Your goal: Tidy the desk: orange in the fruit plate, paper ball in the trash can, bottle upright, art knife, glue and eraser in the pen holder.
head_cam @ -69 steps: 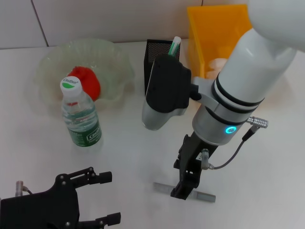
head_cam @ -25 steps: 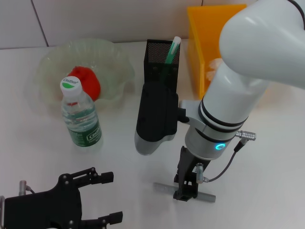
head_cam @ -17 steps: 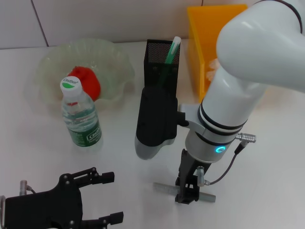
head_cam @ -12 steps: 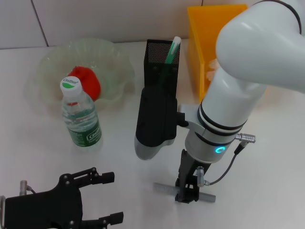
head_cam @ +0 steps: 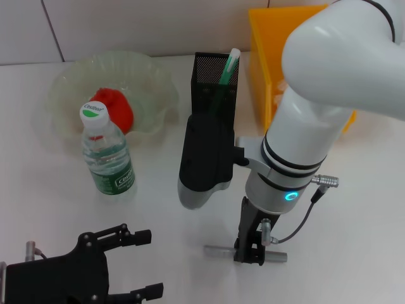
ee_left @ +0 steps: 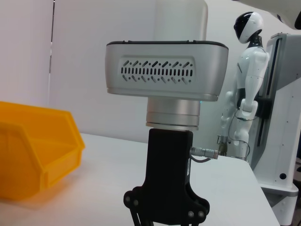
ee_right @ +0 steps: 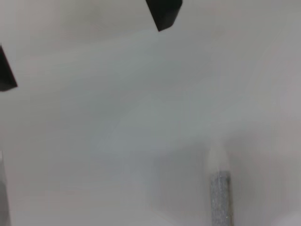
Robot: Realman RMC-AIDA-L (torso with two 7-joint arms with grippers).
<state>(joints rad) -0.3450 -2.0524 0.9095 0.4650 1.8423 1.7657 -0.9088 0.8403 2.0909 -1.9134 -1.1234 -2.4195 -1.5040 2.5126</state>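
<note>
On my far left the fruit plate (head_cam: 66, 88) holds the orange (head_cam: 112, 109), partly hidden behind the cap of the bottle (head_cam: 107, 152), which stands upright on the counter (head_cam: 50, 190) just in front of the plate. My left end effector (head_cam: 136, 263) rests low at the near edge, its fingers spread apart and holding nothing. Toward the middle, the pen holder (head_cam: 212, 73) has the art knife (head_cam: 229, 66) standing in it; my right wrist housing covers its lower half, so I cannot see what else lies inside. Behind and to the right, the trash can (head_cam: 278, 38) is mostly blocked by my right arm; a pale shape inside may be the paper ball (head_cam: 280, 90), but I cannot be sure. My right end effector (head_cam: 249, 256) is down on the glue (head_cam: 218, 251), which lies flat on the counter near the front; its fingers look closed around the middle of the stick. The eraser is nowhere I can make out.
</note>
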